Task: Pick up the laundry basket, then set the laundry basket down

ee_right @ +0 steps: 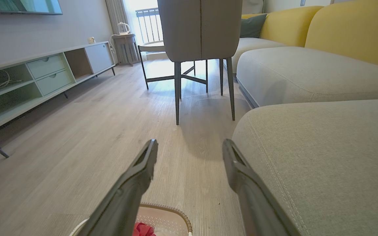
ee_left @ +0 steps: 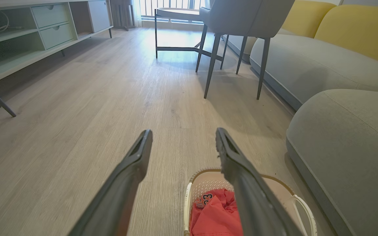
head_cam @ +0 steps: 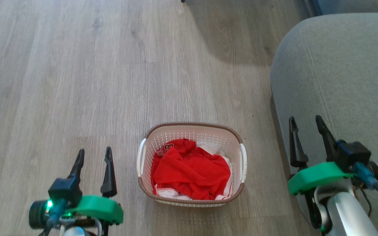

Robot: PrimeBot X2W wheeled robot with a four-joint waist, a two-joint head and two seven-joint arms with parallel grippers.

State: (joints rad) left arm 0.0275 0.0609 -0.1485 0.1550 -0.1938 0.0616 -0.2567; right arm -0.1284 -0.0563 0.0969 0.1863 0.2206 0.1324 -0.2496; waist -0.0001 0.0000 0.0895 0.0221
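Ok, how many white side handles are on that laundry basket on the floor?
2. One handle is on the left side of the small white perforated plastic laundry basket with brown woven-look rim; the other handle is on its right side, nearer the grey fabric sofa.

Left end effector (ee_left: 184, 132) spread wide, empty, over wood floor (ee_left: 77, 114); laundry basket (ee_left: 206, 186) partly behind finger (ee_left: 241, 177), red garment (ee_left: 216, 217) inside.
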